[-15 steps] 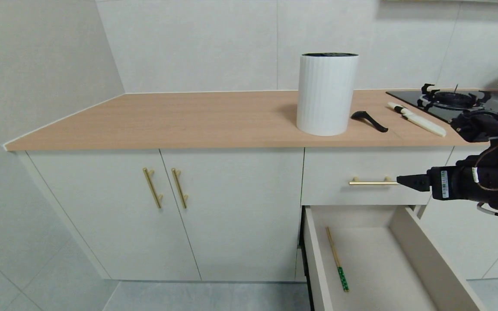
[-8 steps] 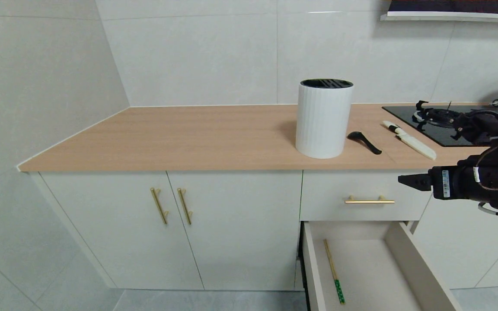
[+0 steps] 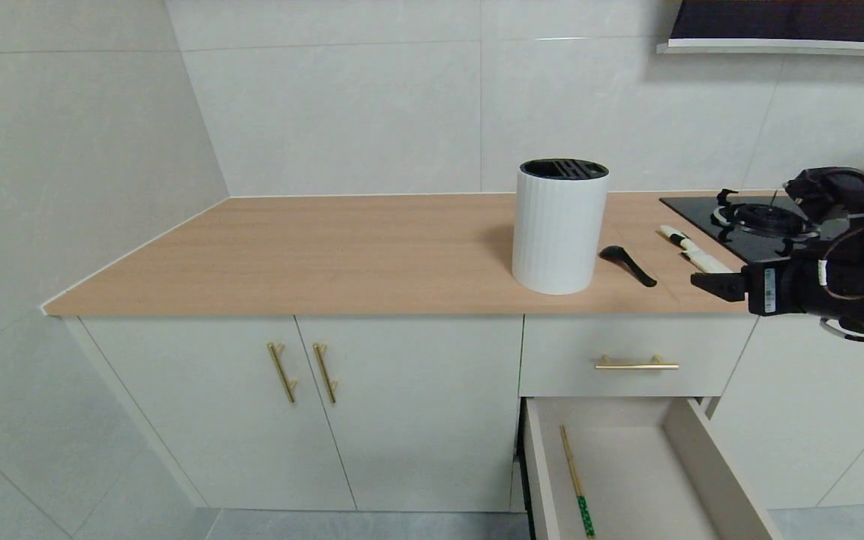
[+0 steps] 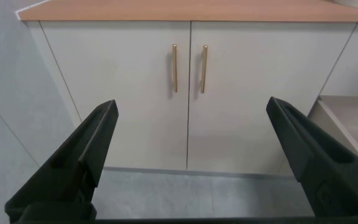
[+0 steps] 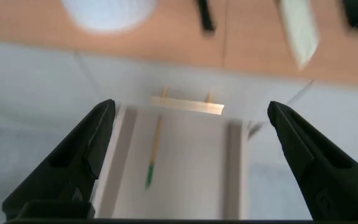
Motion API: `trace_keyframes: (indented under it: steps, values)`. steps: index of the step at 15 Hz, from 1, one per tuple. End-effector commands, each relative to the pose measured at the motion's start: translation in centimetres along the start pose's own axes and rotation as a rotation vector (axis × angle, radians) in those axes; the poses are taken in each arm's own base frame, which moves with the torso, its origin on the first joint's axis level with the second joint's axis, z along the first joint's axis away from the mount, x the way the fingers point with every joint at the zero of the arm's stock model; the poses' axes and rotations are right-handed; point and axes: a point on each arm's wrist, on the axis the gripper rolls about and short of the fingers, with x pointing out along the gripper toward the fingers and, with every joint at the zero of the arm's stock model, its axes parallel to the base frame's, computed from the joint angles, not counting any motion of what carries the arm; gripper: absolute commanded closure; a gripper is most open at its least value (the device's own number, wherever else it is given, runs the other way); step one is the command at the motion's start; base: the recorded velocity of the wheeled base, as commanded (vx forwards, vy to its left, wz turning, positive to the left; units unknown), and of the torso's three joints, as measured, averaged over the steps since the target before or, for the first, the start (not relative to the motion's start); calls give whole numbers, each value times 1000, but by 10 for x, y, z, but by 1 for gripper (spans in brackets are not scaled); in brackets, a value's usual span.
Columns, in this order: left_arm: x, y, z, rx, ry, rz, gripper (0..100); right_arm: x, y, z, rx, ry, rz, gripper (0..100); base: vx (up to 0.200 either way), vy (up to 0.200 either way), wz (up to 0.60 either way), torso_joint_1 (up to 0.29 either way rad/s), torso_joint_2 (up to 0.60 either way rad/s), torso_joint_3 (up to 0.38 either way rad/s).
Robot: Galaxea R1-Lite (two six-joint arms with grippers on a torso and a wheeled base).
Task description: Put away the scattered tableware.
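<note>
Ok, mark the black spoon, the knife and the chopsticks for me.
black spoon (image 3: 634,270), head view, middle of its handle.
knife (image 3: 702,260), head view, on the blade.
chopsticks (image 3: 572,469), head view, bare wooden shaft.

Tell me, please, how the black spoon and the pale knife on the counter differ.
The spoon is black; the knife is cream-white with a dark band near one end. The spoon is shorter, with a rounded bowl end; the knife is longer and straight. The spoon lies close beside the white holder; the knife lies farther from it, by the stove. Both lie flat on the wooden countertop.
</note>
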Motion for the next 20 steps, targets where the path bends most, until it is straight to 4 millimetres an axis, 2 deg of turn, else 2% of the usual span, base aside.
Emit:
trace_keyframes:
  steps: [1, 5, 7, 11, 14, 20]
  values:
    - [0, 0, 0, -1, -1, 0, 0, 59, -20, 4, -21, -25, 41, 0, 0, 0, 0, 0, 0, 0]
    - [0, 0, 0, 0, -1, 0, 0, 115, -28, 14, -25, -24, 88, 0, 0, 0, 0, 0, 0, 0]
    - [0, 0, 0, -1, 1, 0, 0, 133, -32, 13, -19, 22, 93, 0, 0, 0, 0, 0, 0, 0]
    - [0, 0, 0, 0, 1, 0, 0, 146, -32, 13, -1, 123, 97, 0, 0, 0, 0, 0, 0, 0]
    - [0, 0, 0, -1, 1, 0, 0, 175, -30, -1, 20, 162, 75, 0, 0, 0, 0, 0, 0, 0]
    - [0, 0, 0, -1, 1, 0, 0, 204, -30, -16, 13, 102, 68, 0, 0, 0, 0, 0, 0, 0]
